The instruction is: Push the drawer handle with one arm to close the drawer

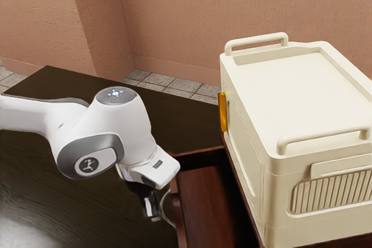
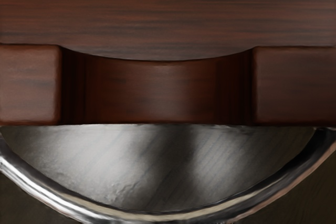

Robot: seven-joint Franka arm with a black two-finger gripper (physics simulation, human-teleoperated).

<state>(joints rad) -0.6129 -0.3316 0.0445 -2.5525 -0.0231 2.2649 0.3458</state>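
My black gripper (image 1: 151, 208) points down in the exterior view, just outside the front of the open reddish-brown drawer (image 1: 206, 201). A thin curved metal handle (image 1: 164, 214) bows out from the drawer front beside it; whether the two touch is unclear. Seen from my hand, the drawer front (image 2: 157, 90) has a scooped top edge, with the drawer's inside floor (image 2: 168, 14) beyond it. The shiny handle (image 2: 157, 216) arcs away from that front, close under my hand.
A cream-coloured case (image 1: 302, 97) with two top handles and an orange latch (image 1: 222, 112) stands to the right of the open drawer. The dark tabletop (image 1: 52, 172) extends beneath the arm. Textured walls (image 1: 174, 21) rise at the back.
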